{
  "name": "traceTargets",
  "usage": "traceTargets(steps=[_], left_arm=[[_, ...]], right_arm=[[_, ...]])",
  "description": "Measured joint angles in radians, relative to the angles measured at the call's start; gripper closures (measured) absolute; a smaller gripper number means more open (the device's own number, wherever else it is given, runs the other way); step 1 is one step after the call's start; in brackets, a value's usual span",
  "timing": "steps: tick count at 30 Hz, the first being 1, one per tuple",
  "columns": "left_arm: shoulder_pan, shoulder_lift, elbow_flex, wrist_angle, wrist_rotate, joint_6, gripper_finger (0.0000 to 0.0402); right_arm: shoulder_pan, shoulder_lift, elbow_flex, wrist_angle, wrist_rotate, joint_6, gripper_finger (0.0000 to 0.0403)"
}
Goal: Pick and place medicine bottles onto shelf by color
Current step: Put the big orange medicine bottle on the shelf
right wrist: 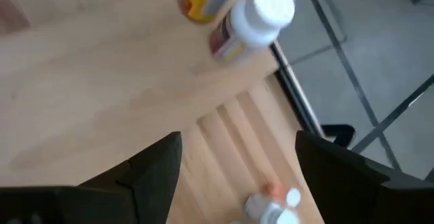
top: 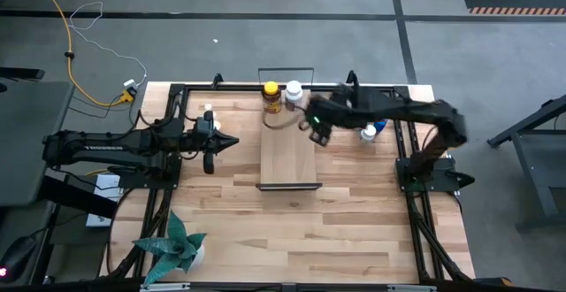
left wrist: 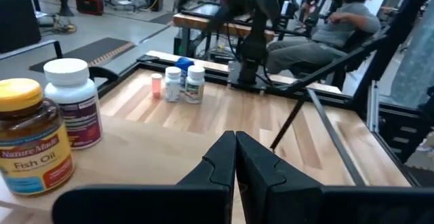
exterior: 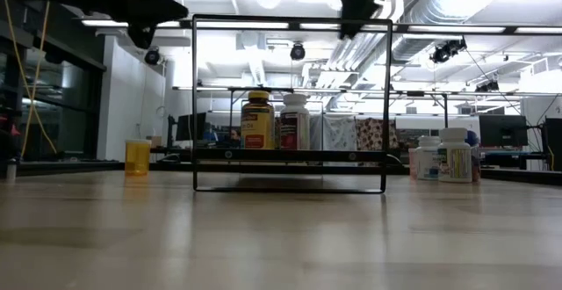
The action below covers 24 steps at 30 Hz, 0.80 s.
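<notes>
From above, the right gripper (top: 317,131) hangs over the right edge of the shelf (top: 288,155), its arm reaching in from the table's right side with the elbow bent near the frame post. Just beyond it, at the shelf's far end, stand the amber bottle with the yellow cap (top: 271,96) and the white bottle (top: 294,95), side by side and close together. Behind the right gripper, toward its arm's base, a small cluster of white bottles (top: 370,132) sits on the tabletop, one with a blue cap. The left gripper (top: 232,142) points toward the shelf from the left, its arm stretched out level; a small bottle (top: 208,112) stands just beside that arm on the table.

At table height, both grippers are up near the top edge, well clear of the board. The amber bottle (exterior: 256,120) and white bottle (exterior: 294,121) stand upright on the shelf (exterior: 290,155) inside its black frame, and the white cluster (exterior: 443,160) sits off to one side on the table.

From the left wrist, the left gripper's fingers (left wrist: 218,166) are pressed together with nothing between them; the two shelf bottles stand off to its side, the cluster farther ahead.

From the right wrist, the right gripper's fingers (right wrist: 158,170) are spread wide and empty above the wood, with the white bottle (right wrist: 251,22) ahead of them and small bottles (right wrist: 274,203) below between them.
</notes>
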Motion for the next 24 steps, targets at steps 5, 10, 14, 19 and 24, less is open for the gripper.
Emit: traceTargets(steps=[5,10,14,19,24], left_arm=[[-0.048,-0.063,0.0,-0.02,-0.071,0.0,0.0401],[-0.073,-0.079,0.0,0.013,-0.137,0.03,0.0401],[-0.075,-0.064,-0.01,0.037,-0.153,0.045,0.0401],[-0.069,-0.058,-0.037,0.093,-0.155,0.054,0.0401],[-0.069,-0.058,-0.039,0.106,-0.155,0.055,0.0401]], right_arm=[[0.071,-0.304,-0.464,0.232,0.0,0.13,0.0123],[0.113,-0.584,-0.836,0.769,-0.005,0.098,0.0123],[0.115,-0.694,-1.089,1.362,-0.087,-0.078,0.0123],[0.108,-0.704,-1.273,1.798,-0.179,-0.192,0.0123],[0.108,-0.703,-1.336,1.855,-0.161,-0.195,0.0123]])
